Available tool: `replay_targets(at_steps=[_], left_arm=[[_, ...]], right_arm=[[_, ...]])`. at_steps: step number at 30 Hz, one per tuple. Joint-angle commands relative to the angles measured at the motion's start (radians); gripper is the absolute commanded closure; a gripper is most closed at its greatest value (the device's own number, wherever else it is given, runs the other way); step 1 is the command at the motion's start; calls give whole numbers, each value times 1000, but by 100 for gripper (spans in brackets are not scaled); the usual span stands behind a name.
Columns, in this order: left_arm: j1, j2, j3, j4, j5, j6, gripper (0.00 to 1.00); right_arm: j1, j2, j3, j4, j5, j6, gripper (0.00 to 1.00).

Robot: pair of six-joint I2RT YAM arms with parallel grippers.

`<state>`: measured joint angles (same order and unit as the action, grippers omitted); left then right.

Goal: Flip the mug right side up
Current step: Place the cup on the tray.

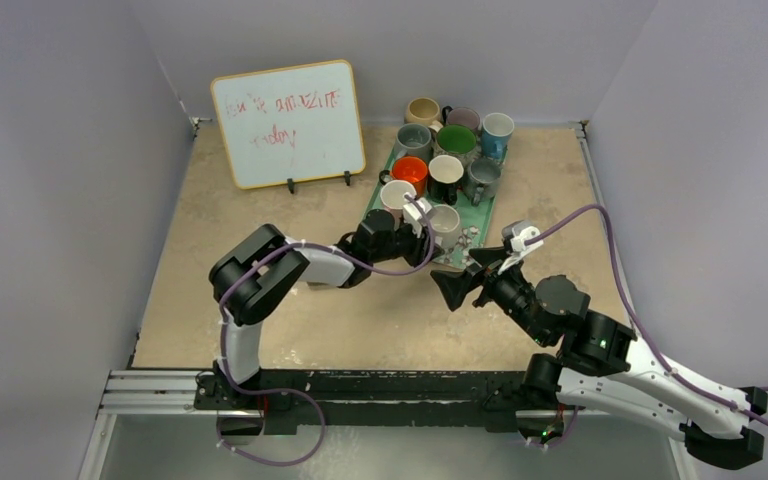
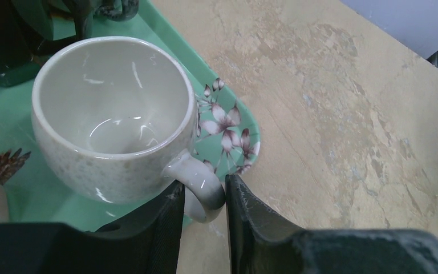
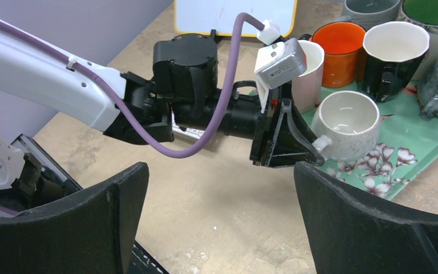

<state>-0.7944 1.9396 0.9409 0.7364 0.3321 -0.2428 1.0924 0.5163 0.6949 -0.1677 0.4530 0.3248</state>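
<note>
A speckled cream mug (image 1: pixel 447 222) stands upright, mouth up, on the near corner of a green floral tray (image 1: pixel 472 240). In the left wrist view the mug (image 2: pixel 108 114) shows its empty inside. My left gripper (image 2: pixel 202 200) is shut on its handle (image 2: pixel 201 185), one finger on each side. In the right wrist view the left gripper (image 3: pixel 285 140) reaches the mug (image 3: pixel 348 123) from the left. My right gripper (image 1: pixel 457 288) is open and empty above the bare table, just in front of the tray, its fingers (image 3: pixel 120 205) wide apart.
Several other mugs stand upright on the tray (image 3: pixel 410 142), among them an orange one (image 1: pixel 410 172) and a green one (image 1: pixel 455 140). A whiteboard (image 1: pixel 288 122) with red writing stands at the back left. Grey walls close in the table.
</note>
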Motion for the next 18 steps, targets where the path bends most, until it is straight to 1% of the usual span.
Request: replay_targets(at_steps=[1,3,6,12,14,18], left_arm=[[1,40,65,24,-21,11,71],[0,50,73,26,-26,7,70],[0,32,69,20,-21,-9,67],[0,-109,41,-79,-24,-32,55],[1,-172,37,-131,-37,-44,51],[0,-290,58,-309,-95,-59,44]], right_arm=[[-2,-9,-13,27,8,2,1],[-2,-10,-14,27,9,2,1],[-2,-9,-15,25,9,0,1],[-2,-1,-20,29,1,6,1],[-2,1,-20,35,-5,5,1],[-2,8,-21,42,-12,12,1]])
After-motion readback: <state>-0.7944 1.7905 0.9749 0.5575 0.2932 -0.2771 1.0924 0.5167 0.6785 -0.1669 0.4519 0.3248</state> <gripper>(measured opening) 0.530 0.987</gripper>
